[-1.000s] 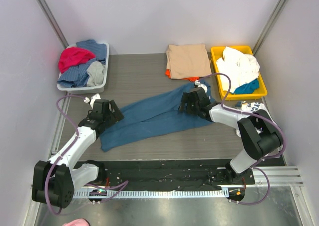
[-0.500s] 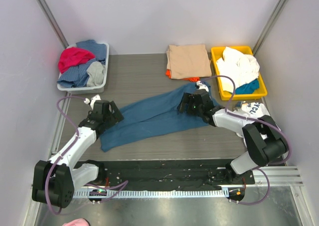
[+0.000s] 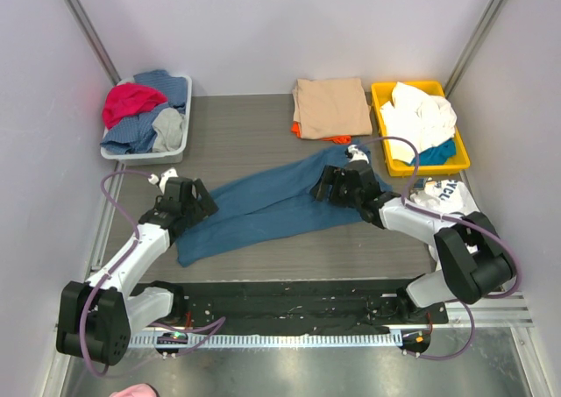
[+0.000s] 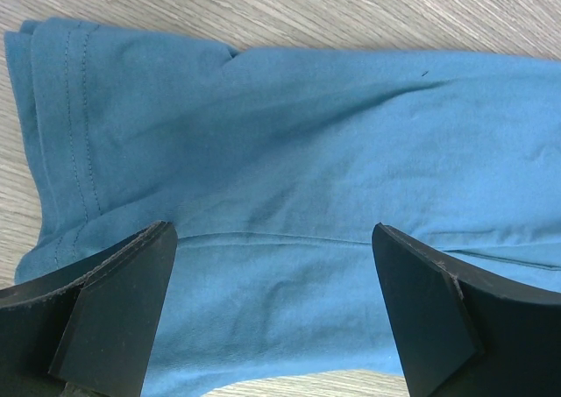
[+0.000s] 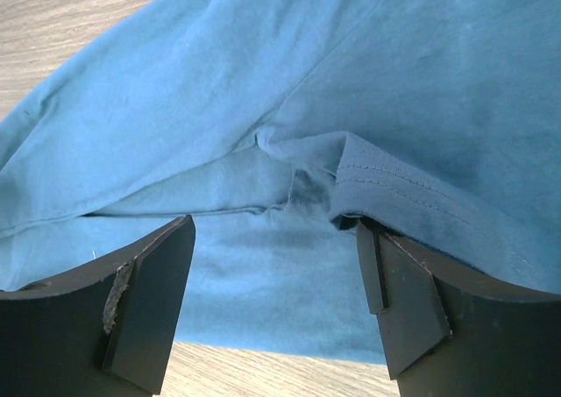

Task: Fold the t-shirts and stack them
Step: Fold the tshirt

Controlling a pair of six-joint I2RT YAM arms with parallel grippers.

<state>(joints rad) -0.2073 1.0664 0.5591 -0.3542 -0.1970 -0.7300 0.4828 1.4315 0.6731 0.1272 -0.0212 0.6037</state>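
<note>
The dark teal-blue t-shirt (image 3: 263,206) lies in a long diagonal band across the table, folded lengthwise. My left gripper (image 3: 195,202) is open over its lower left end; the wrist view shows the cloth (image 4: 289,178) flat between the spread fingers (image 4: 114,318). My right gripper (image 3: 337,183) is open over the upper right end; a hemmed sleeve fold (image 5: 394,191) rests against the right finger (image 5: 412,301). The tan-beige t-shirt (image 3: 330,106) lies folded at the back, on top of the orange one (image 3: 298,131), whose edge peeks out.
A grey bin (image 3: 145,150) at the back left holds red, blue and grey clothes. A yellow bin (image 3: 456,162) at the back right holds white and teal clothes. Purple-grey walls close in both sides.
My right gripper has shifted slightly along the shirt's upper right end and its arm has stretched out. The left gripper and the shirt have barely moved.
</note>
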